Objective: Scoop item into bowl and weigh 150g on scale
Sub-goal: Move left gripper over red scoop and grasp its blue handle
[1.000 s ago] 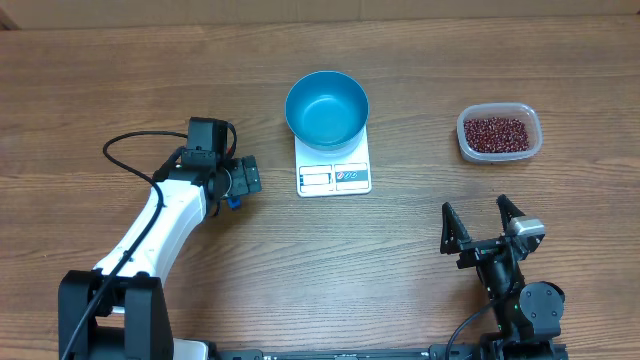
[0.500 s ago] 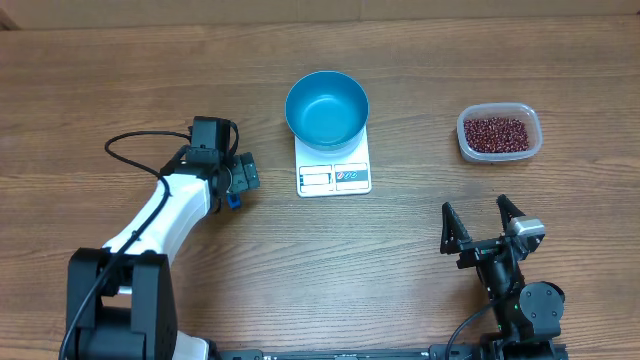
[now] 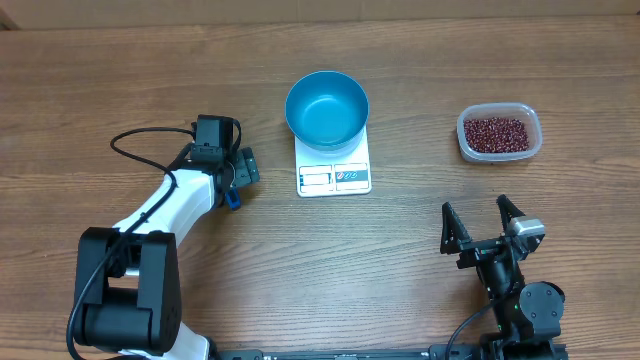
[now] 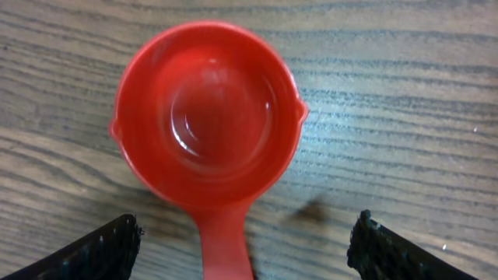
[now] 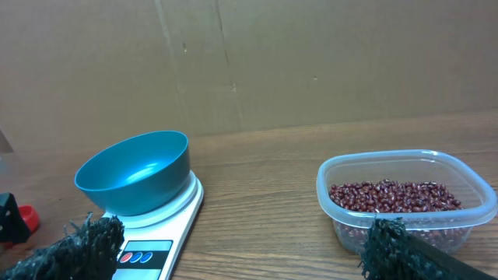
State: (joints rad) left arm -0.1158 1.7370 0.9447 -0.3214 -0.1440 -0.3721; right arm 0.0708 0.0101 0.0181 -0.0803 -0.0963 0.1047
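Red round plastic scoop lies under the released left hand, handle between its spread fingers, ready for grasping. Ahead of the released right hand sit small red-brown beans in a clear plastic tub; leftward, round blue bowl on flat white scale.

Overhead view looks straight down on the whole bench. Left wrist view faces down, very near a red scoop. Right wrist view looks low and level across the bench, sharing the blue bowl and scale with the overhead view.
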